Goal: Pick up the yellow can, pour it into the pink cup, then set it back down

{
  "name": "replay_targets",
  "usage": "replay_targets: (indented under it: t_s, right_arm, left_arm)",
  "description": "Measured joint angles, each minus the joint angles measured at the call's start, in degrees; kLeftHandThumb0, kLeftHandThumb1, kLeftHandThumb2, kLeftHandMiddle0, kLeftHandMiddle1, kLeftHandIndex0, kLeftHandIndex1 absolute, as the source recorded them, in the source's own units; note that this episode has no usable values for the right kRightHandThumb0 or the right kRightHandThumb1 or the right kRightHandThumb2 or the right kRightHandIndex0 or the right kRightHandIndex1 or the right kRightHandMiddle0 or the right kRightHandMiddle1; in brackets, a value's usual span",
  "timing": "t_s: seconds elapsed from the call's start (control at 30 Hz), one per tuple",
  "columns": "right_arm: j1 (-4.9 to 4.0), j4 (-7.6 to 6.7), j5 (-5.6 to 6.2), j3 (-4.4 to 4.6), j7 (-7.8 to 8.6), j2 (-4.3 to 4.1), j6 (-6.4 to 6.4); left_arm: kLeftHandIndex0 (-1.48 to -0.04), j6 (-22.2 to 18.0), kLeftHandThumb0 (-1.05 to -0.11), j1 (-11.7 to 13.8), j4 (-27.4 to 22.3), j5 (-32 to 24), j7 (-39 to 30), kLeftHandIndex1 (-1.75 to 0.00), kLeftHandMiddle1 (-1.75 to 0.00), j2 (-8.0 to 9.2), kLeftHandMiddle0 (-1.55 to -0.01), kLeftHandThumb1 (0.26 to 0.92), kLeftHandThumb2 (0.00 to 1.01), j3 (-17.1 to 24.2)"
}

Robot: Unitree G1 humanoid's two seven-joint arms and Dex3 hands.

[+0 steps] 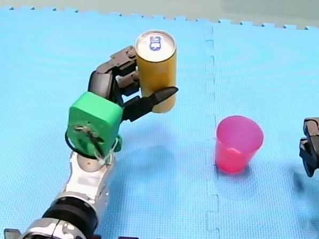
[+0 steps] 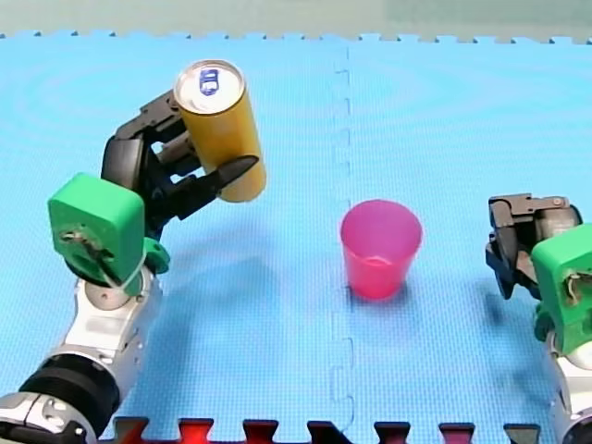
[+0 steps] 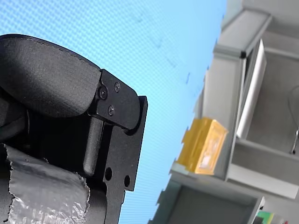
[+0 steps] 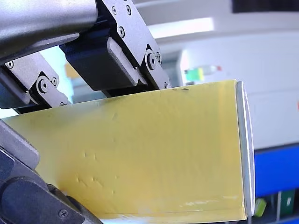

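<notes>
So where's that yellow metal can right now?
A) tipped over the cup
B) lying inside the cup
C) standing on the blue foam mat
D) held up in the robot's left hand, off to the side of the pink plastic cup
D: the left hand grips the yellow metal can roughly upright above the blue foam mat, beside the pink plastic cup. The right hand is past the cup, holding nothing.

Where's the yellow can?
The yellow can is gripped in the left hand, raised over the blue mat left of the pink cup in the head views; the right hand is right of the cup.
</notes>
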Motion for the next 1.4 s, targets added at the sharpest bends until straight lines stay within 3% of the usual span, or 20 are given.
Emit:
replay_targets:
  t_s: [0.13, 0.33, 0.5, 1.07, 1.4]
  right_arm:
    - [0.00, -0.18, 0.15, -0.04, 0.07, 0.01, 0.09]
    - [0.02, -0.33, 0.57, -0.30, 0.69, -0.10, 0.28]
    - [0.10, -0.43, 0.97, -0.59, 1.18, -0.42, 0.40]
    - [0.79, -0.93, 1.54, -1.21, 2.60, -1.28, 0.52]
    - [1.23, -1.17, 1.74, -1.47, 3.34, -2.07, 0.48]
  left_arm:
    - [-1.21, 0.61, -0.391, 2.24, -1.68, 0.22, -1.71, 0.00, -0.01, -0.29, -1.35, 0.795, 0.00, 1.86]
    - [-1.21, -1.11, -0.384, 5.04, -0.08, 5.90, 3.24, 0.00, 0.00, 0.10, -1.35, 0.796, 0.00, 2.31]
    - [-1.21, -1.91, -0.380, 5.10, 1.86, 9.72, 7.66, 0.00, 0.00, 0.88, -1.34, 0.795, 0.00, 2.34]
    - [-1.21, -3.25, -0.369, 4.79, 5.71, 14.71, 10.62, 0.00, 0.00, 0.86, -1.31, 0.801, 0.00, 1.17]
    - [-1.20, -3.14, -0.362, 4.90, 9.00, 14.78, 10.24, 0.00, 0.00, -0.12, -1.31, 0.808, 0.00, 1.16]
